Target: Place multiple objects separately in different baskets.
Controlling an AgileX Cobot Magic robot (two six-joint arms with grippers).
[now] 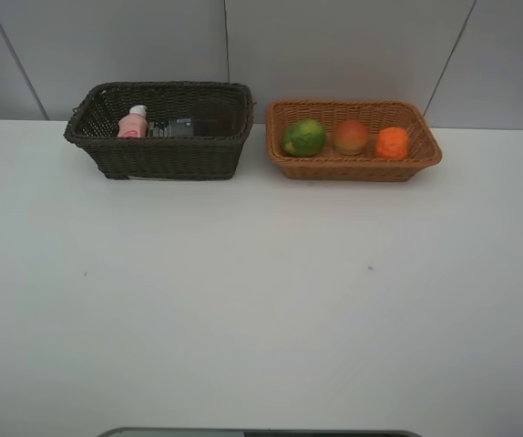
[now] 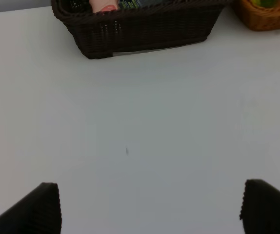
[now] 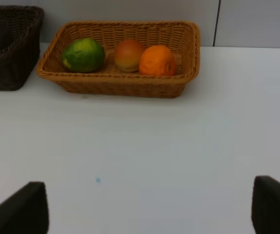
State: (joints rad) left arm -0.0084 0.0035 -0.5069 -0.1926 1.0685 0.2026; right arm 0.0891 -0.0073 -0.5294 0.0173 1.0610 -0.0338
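both pincers [image 2: 150,209] [image 3: 150,209] gape empty — dark basket [image 1: 166,155] hides its cup — tips cropped

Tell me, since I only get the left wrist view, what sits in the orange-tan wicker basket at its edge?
Observer: A green-yellow fruit, a red-yellow peach and an orange, in a row.
Operator: And the dark brown basket?
Observer: The high view shows a small pink white-capped bottle beside a dark green bottle lying inside the dark brown wicker basket.
Operator: The right arm?
Observer: The right gripper has its fingers apart, holding nothing.
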